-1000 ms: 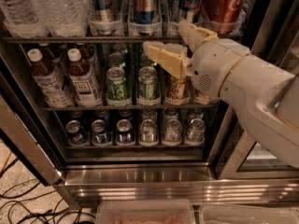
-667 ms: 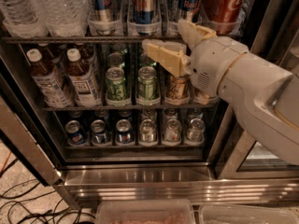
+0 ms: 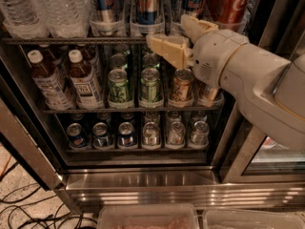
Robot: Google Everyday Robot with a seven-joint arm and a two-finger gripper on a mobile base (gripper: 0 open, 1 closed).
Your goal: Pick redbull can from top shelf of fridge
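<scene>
Redbull can point(image 3: 191, 1) is standing upright on the top shelf point(image 3: 71, 40) of the fridge point(image 3: 143, 187), the one right beside the red Coca-Cola can point(image 3: 228, 1). The hand point(image 3: 167, 31) is hovering at the shelf's front edge, its two fingers spread apart and gripping nothing. That can is sitting just above and behind the fingers, long axis running vertical, so I'm reckoning the hand is needing to lift, then push inward.
</scene>
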